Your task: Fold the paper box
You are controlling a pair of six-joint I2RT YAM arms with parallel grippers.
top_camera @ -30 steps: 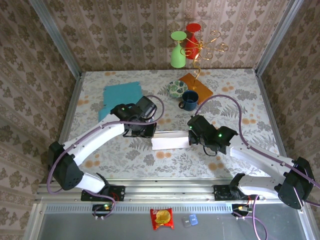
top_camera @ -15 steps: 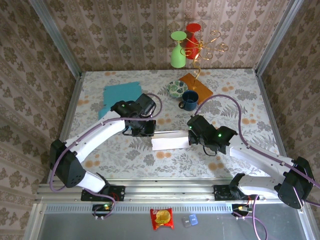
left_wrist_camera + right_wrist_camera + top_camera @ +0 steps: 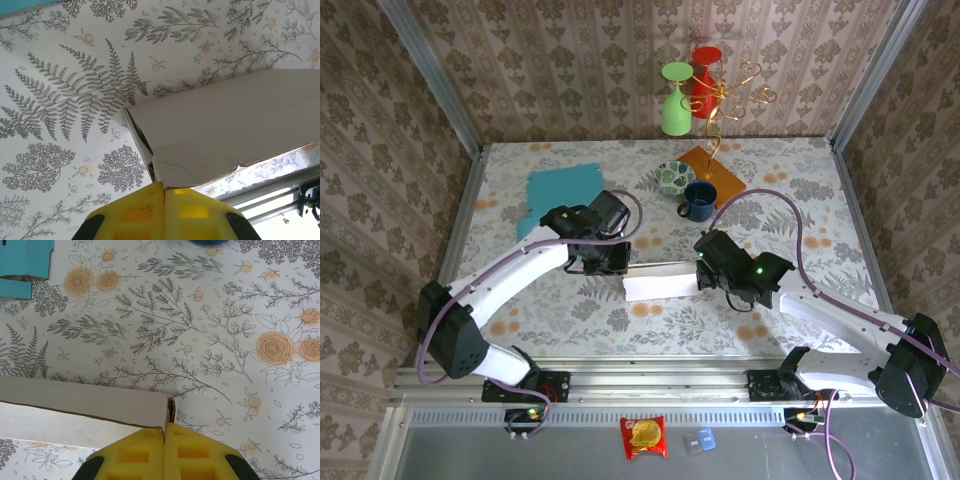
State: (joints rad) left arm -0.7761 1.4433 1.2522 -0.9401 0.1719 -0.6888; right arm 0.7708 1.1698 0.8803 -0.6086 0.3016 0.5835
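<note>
Top external view has the white paper box [image 3: 660, 282] lying mid-frame; left gripper [image 3: 617, 265] and right gripper [image 3: 702, 272] each pinch one end, jaws fully closed on cardboard.

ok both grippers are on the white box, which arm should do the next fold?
Left, probably. The left gripper is shut on a flap at the paper box's open end, where the layers gape, so it can swing that flap. The right gripper pinches the opposite corner and suits anchoring.
</note>
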